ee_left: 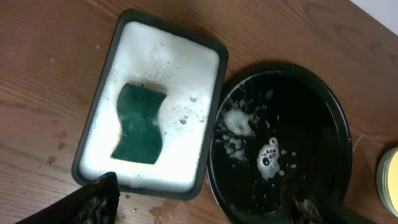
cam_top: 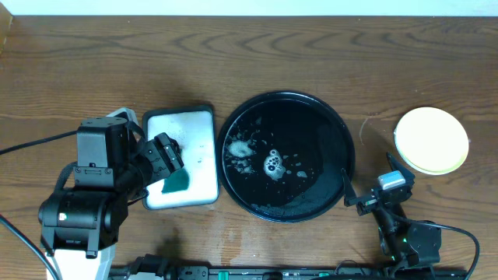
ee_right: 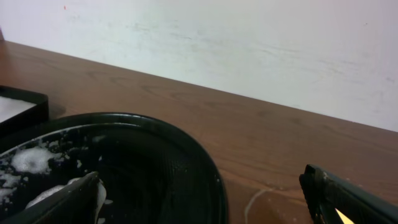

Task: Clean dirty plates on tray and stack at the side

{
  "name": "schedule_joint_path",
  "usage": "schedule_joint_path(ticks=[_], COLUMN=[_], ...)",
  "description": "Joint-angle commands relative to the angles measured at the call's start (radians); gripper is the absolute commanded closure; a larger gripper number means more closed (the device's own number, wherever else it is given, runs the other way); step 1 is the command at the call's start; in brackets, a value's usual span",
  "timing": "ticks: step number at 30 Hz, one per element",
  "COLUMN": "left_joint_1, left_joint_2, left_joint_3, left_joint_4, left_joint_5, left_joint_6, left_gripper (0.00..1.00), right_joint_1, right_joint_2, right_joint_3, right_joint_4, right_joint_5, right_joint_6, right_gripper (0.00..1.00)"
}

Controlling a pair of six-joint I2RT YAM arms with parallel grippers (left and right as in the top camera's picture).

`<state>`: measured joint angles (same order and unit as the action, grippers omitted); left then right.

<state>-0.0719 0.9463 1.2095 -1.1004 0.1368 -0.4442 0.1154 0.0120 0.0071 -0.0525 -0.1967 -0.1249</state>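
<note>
"From overhead, where did the plates (cam_top: 432,140) sit?"

"Stacked on the wood right of the black tray (cam_top: 323,124), yellow on top — none lay on the tray, only foam (cam_top: 272,163). I'd judge them light, stiff and probably slick from suds; the outer rim looked the place to pinch."

"And the claws?"

"The left gripper (cam_top: 167,159) hovered over the small white tray (cam_top: 194,124) and its green sponge (cam_top: 177,183); the right gripper (cam_top: 359,199) sat just beside the black tray's rim."

"The left wrist view?"

"Jaws spread wide, nothing between them, sponge lying in foam below."

"Right wrist?"

"Jaws likewise parted and empty — wet marks on the wooden table (ee_right: 267,143), a plain pale wall (ee_right: 217,43) behind."
</note>
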Motion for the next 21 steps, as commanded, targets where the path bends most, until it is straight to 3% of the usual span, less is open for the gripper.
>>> schedule_joint_path(ticks=[1, 6, 8, 10, 14, 21], left_joint_1=[0.004, -0.001, 0.007, 0.011, 0.011, 0.024], left_joint_2=[0.000, -0.060, -0.111, -0.174, -0.354, -0.663], left_joint_3=[0.019, -0.005, -0.032, -0.081, -0.274, -0.639], left_joint_4=[-0.003, 0.001, 0.055, 0.154, 0.447, 0.787], left_joint_5=[0.009, -0.004, -0.113, -0.148, -0.094, -0.084], left_joint_6=[0.006, 0.011, 0.021, 0.044, 0.200, 0.301], left_gripper=[0.17, 0.16, 0.16, 0.16, 0.16, 0.16], right_joint_1=[-0.005, -0.005, -0.005, -0.005, -0.005, -0.005], right_joint_2=[-0.003, -0.003, -0.003, -0.003, -0.003, -0.003], right_joint_3=[-0.002, -0.002, -0.002, -0.002, -0.002, -0.002], right_joint_4=[-0.005, -0.005, -0.005, -0.005, -0.005, -0.005], right_joint_5=[0.009, 0.009, 0.009, 0.009, 0.009, 0.009], right_joint_6=[-0.004, -0.004, -0.004, -0.004, -0.003, -0.004], right_gripper=[0.01, 0.01, 0.01, 0.01, 0.01, 0.01])
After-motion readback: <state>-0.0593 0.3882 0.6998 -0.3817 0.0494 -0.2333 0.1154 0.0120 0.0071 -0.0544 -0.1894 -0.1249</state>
